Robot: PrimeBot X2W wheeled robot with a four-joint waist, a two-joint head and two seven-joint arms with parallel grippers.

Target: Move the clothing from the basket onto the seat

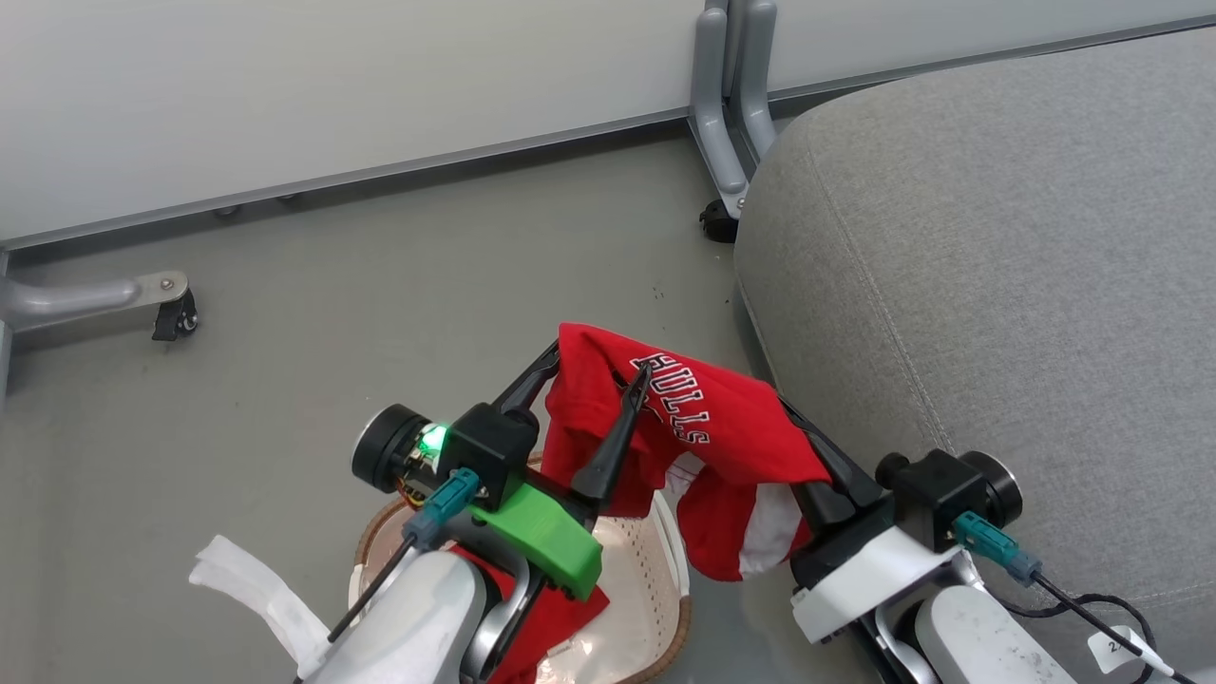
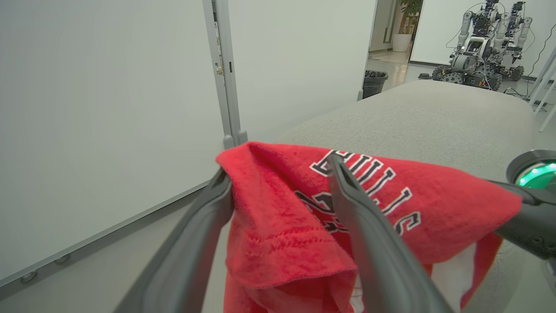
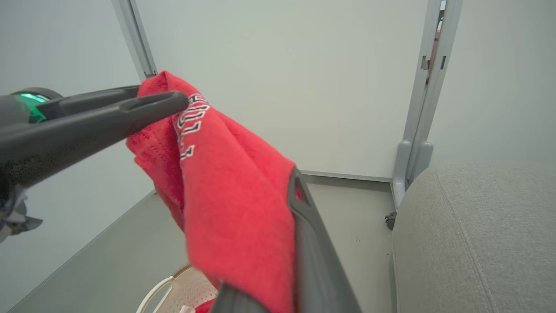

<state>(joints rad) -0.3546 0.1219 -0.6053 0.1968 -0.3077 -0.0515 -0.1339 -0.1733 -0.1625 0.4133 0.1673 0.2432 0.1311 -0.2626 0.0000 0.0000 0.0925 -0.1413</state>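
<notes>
Nearest to us were our left forearm (image 1: 418, 617) and right forearm (image 1: 983, 641), rising from the bottom of the head view. From them the left pincer (image 1: 601, 361) and the right pincer (image 1: 796, 426) reached up to the jersey (image 1: 731, 418). The left pincer stood spread wide. In the left wrist view one of its fingers (image 2: 200, 230) touched the jersey's folded edge and the other lay across the black and white lettering (image 2: 369, 182), with a bunch of red fabric loose between them. The right pincer was pressed together on the jersey's other end, its fingers largely buried under the cloth, so the garment hung in the air between the two pincers like a sagging band. Below the right pincer a red fold with a white panel (image 1: 765, 532) drooped down. The jersey was held up above the floor (image 1: 380, 313), between the basket (image 1: 635, 581) and the seat (image 1: 997, 285) and close beside the seat's rounded edge. We could not tell whether it brushed that edge. The basket sat on the floor under our left arm, with more red cloth (image 1: 546, 617) lying in it. The seat's grey top spread out to our right. Behind everything stood a pale wall (image 1: 380, 76) on grey feet with castors (image 1: 176, 318).
</notes>
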